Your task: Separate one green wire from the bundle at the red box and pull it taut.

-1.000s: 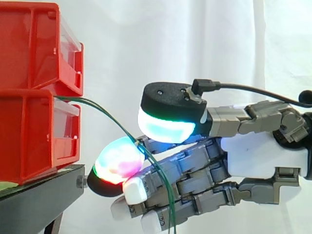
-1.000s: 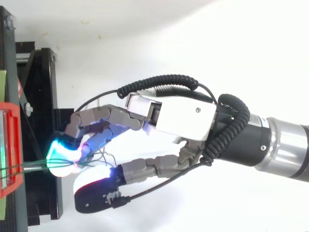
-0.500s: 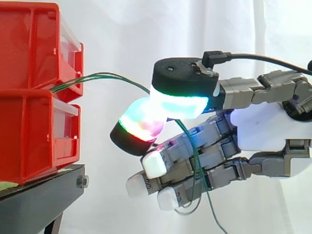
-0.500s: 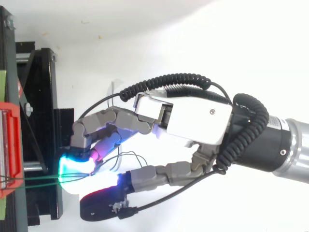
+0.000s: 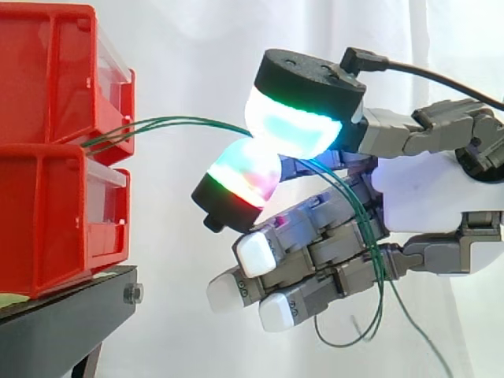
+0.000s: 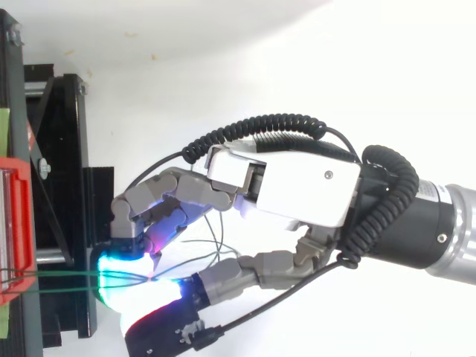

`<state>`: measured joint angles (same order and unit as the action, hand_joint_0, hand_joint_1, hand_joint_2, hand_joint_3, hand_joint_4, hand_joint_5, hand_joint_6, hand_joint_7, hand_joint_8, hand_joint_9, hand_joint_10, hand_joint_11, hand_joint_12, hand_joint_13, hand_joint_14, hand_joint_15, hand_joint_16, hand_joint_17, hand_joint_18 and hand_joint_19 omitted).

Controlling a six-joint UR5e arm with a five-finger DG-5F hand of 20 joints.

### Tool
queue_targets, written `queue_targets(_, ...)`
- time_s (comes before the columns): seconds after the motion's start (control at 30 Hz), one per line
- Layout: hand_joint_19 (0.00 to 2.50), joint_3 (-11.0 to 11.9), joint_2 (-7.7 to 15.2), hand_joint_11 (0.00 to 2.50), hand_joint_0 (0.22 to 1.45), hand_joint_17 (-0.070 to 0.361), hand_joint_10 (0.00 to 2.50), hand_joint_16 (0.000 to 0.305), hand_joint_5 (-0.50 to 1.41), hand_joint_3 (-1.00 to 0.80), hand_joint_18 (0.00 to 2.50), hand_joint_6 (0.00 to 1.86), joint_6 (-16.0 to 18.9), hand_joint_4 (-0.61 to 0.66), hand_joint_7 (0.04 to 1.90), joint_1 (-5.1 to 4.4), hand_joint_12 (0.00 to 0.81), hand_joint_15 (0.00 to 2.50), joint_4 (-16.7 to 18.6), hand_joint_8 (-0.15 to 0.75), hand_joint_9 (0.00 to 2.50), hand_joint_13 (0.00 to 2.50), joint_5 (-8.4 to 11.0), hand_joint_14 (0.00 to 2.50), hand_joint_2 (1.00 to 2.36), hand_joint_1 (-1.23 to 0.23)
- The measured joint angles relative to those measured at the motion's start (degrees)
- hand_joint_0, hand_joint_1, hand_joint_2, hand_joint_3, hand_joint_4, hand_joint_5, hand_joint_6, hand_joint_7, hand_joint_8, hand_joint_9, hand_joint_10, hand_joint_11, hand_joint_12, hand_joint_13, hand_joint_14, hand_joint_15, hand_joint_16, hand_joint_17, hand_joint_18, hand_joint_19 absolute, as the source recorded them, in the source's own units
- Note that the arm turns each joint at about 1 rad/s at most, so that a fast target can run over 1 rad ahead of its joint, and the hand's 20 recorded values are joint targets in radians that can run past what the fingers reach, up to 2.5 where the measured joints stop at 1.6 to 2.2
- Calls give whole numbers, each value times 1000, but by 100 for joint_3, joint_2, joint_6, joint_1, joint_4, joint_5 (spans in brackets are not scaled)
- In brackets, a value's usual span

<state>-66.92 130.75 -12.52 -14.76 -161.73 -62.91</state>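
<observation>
Against curtain (image 5: 197, 47), side view shows robot hand (image 5: 429, 197) pinching green wires (image 5: 181, 121).

Black stand (image 5: 67, 313); two stacked red bins (image 5: 49, 216) upon it.

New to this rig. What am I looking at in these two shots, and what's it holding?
A robot arm ends in a robot hand with fingers and a thumb; the glowing fingertip pads are its own. One picture looks level from the side, the other down from above, same moment. Two stacked red bins sit on a black stand before a white curtain. Thin green wires come out between the bins. The robot hand pinches them between two glowing pads; the slack hangs in loops past the pinch.
</observation>
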Motion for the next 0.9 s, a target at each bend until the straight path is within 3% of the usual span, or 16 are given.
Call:
queue_targets(0.23, 415, 7, 3, 470, 540, 127, 15, 56, -153, -500, 654, 820, -4, 192, 1003, 7, 386, 296, -33, 329, 856, 650, -2, 10, 1000, -553)
queue_targets(0.43, 425, 8, 3, 421, 535, 128, 14, 57, -115, -500, 645, 652, -20, 203, 1127, 39, 383, 295, -42, 325, 828, 643, -7, 10, 1000, -549)
queue_targets(0.53, 432, 7, 3, 392, 566, 124, 13, 55, -92, -453, 622, 533, -28, 188, 1309, 54, 374, 295, -43, 309, 807, 632, -8, 11, 1004, -527)
queue_targets(0.9, 447, 6, 4, 367, 597, 123, 13, 55, -91, -338, 596, 501, -27, 171, 1320, 84, 364, 297, -43, 296, 782, 619, -11, 11, 1013, -506)
